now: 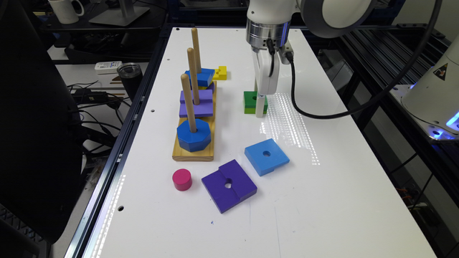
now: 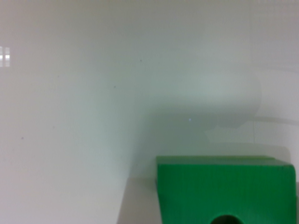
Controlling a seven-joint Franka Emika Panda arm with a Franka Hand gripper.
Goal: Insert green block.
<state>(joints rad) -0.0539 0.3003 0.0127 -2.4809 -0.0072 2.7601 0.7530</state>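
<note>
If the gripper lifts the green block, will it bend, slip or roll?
The green block looks like solid painted wood, so probably stiff. Its flat square faces suggest it will not roll. The glossy paint may be slightly slippery, and the white table looks slick too.

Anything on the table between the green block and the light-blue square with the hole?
No. In the exterior view, bare white table separates the green block from the light-blue square.

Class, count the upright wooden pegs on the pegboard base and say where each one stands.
3. The nearest wooden peg rises through a blue octagonal block, the middle peg through a purple square block, the farthest peg through a blue square block.
</note>
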